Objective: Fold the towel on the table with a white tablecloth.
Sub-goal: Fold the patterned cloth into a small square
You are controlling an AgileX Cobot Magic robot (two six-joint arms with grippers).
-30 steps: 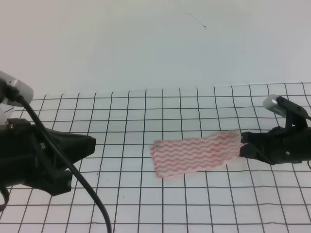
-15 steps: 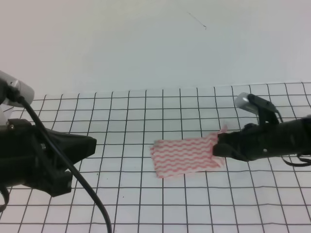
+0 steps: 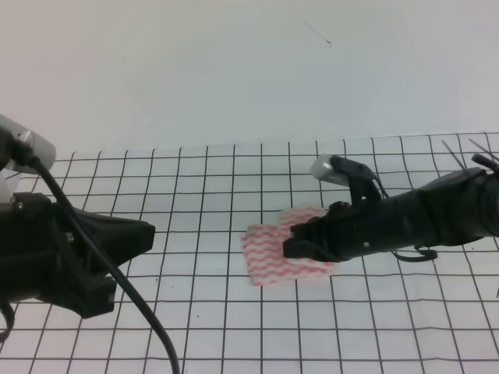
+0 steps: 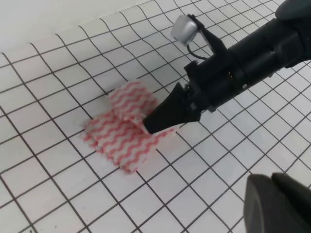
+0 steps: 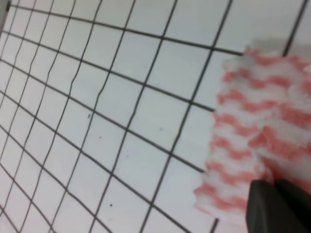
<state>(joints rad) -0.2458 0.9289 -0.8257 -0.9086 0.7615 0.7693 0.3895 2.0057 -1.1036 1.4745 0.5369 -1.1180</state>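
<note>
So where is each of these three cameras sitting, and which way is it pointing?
Exterior high: sits above the near edge of the table, looking across it to the wall; both dark arms show, with the right pincer on the towel.
Left wrist: on the left arm, looking across at the towel and right pincer; the left pincer shows as a dark tip at bottom right.
Right wrist: close above the white tablecloth; a finger shows at bottom right.
All three share the towel.

red-and-white wavy-striped towel (image 3: 269, 253), black-gridded white tablecloth (image 3: 234, 327)
</note>
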